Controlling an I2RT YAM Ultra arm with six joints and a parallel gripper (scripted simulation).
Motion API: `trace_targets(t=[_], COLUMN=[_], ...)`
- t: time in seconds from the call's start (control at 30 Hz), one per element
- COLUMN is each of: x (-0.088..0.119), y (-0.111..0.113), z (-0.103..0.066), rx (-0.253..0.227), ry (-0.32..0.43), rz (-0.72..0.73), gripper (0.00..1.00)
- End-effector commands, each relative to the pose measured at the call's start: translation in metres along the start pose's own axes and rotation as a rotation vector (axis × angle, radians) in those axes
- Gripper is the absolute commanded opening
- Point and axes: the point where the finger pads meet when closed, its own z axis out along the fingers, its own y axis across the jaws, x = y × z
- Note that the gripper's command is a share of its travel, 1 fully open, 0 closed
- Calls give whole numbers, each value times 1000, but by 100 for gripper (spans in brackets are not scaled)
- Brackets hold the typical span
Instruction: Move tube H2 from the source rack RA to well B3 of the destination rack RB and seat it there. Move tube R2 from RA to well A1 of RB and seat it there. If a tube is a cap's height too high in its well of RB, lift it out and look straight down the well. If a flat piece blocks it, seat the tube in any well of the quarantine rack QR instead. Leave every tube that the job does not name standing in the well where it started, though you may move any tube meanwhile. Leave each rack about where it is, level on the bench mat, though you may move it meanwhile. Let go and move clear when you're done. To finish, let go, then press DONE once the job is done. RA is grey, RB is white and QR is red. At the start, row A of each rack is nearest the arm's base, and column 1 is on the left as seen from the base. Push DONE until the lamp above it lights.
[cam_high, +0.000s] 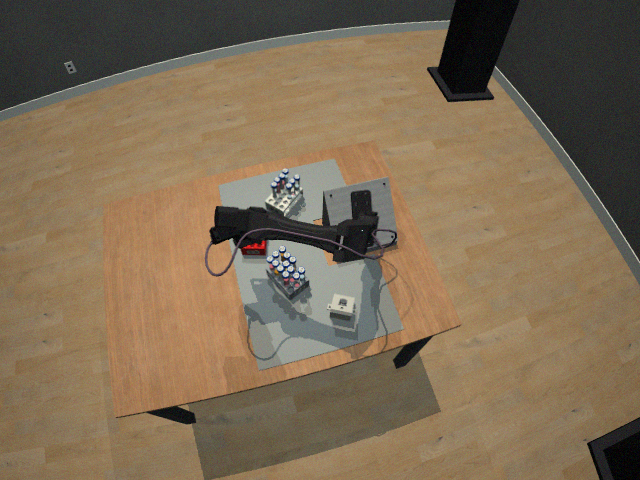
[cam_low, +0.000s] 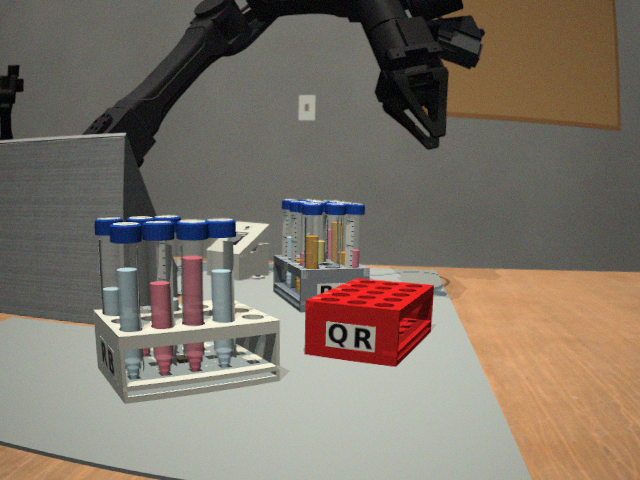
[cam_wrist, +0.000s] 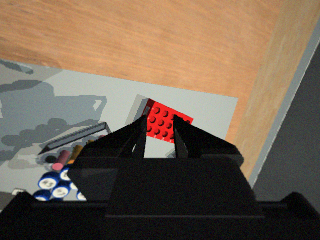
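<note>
Top: pincer (cam_high: 216, 235) (cam_low: 433, 142) (cam_wrist: 160, 119) left of centre; grey rack RA (cam_high: 280, 289) (cam_low: 310, 284) (cam_wrist: 75, 137) lies to its lower right. Exterior: RA's capped tubes (cam_high: 285, 263) (cam_low: 313, 209) (cam_wrist: 61, 191) stand upright, below and left of the pincer; H2, R2 unreadable among them. Wrist: fingers apart, nothing between; tubes lower left, red QR (cam_high: 254, 249) (cam_low: 361, 322) (cam_wrist: 161, 121) ahead. Next move probably needs a sideways shift towards the white rack.
</note>
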Motion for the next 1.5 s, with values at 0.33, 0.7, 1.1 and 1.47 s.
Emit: trace_targets(t=[0.33,0.7,1.1,1.47], x=[44,79,117,157], y=[-39,-51,-58,-46], z=[-9,-13,-21,-15], rx=[-28,-105,-209,-310], ry=[138,216,296,328], rz=[122,220,344,440], gripper=[30,30,30,30])
